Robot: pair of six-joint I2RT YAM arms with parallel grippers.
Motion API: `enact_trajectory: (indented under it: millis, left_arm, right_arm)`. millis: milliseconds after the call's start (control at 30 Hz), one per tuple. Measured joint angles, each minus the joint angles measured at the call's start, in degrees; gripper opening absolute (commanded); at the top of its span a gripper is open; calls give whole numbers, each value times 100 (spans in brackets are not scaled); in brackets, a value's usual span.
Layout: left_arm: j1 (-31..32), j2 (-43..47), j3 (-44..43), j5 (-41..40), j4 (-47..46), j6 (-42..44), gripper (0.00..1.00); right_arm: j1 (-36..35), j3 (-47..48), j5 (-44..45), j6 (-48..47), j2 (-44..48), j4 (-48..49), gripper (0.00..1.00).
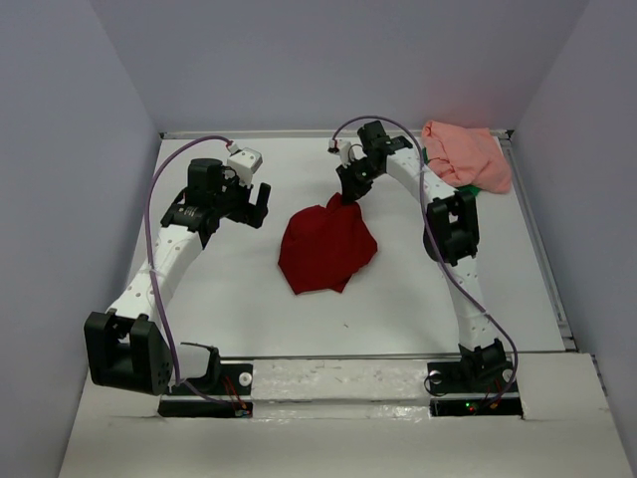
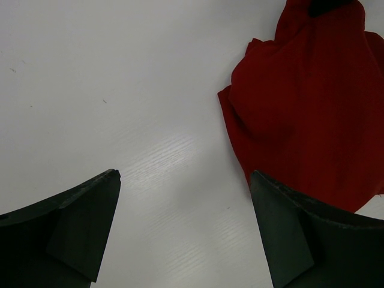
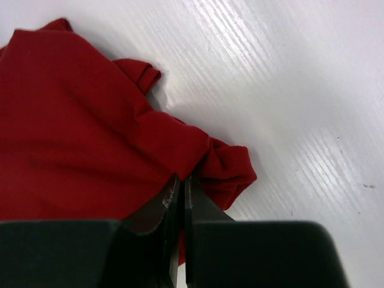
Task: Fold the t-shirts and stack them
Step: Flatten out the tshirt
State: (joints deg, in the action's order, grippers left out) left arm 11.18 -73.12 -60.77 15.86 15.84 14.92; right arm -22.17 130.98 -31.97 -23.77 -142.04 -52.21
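Right claw (image 3: 181, 183) pinches red t-shirt (image 1: 326, 249) (pink t-shirt (image 1: 466, 154) well apart).

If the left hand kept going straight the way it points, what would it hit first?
The left hand would likely meet bare table first; that fills the gap between its open fingers. The dark red t-shirt lies off to the side.

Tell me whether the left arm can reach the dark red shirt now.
Probably yes: the left end effector hangs open over bare table beside the dark red shirt, nothing between. The right end effector pinches only its far corner.
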Motion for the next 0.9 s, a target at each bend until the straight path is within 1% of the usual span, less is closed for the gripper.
enact_trajectory:
  millis: [500,700,900]
  left_arm:
    - [0,0,0,26,0,2,98]
    - [0,0,0,42,0,0,98]
    - [0,0,0,37,-2,2,98]
  right_arm:
    - [-2,-26,181,4,83,-57,0]
    - [-2,138,343,7,699,-181,0]
    - [-2,409,428,2,1661,-181,0]
